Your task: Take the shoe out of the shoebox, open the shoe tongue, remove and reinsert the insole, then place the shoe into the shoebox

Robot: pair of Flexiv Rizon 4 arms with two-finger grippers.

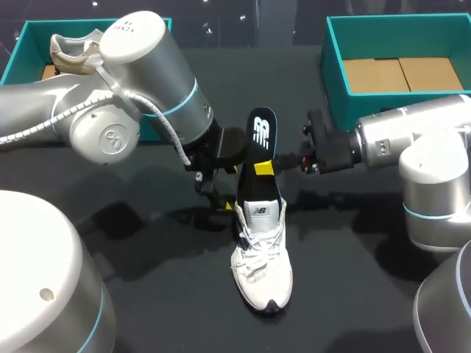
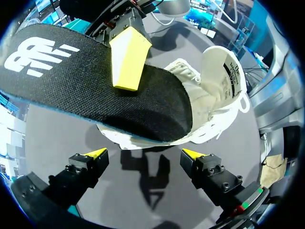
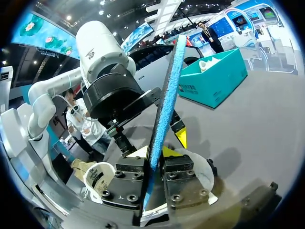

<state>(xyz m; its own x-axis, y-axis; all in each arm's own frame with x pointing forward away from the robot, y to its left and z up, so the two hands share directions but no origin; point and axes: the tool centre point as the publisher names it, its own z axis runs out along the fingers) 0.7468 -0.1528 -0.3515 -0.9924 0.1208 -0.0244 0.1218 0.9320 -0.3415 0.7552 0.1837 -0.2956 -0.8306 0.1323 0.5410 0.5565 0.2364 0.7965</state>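
The black insole (image 1: 261, 134) stands tilted, its lower end at the opening of the white shoe (image 1: 262, 259), which lies mid-table (image 1: 132, 287). My right fingers (image 1: 263, 168) clamp the insole; my left fingers (image 2: 95, 154) hang spread, empty, beside the shoe.

Head view: the left arm (image 1: 132, 88) covers most of the left shoebox (image 1: 18, 51) at the far left corner of the bench (image 1: 346, 294). The second shoe (image 1: 73, 50) inside it shows only in part. The right shoebox (image 1: 338, 59), at the far right corner, is cut off by the picture edge and partly covered by the right arm (image 1: 419, 140). The lower end of the insole (image 1: 261, 136) is hidden by the shoe (image 1: 261, 272).

Left wrist view: the insole hides the shoe's heel part. Only one finger (image 2: 128, 62) of the right gripper (image 2: 127, 71) shows; the other lies behind the insole.
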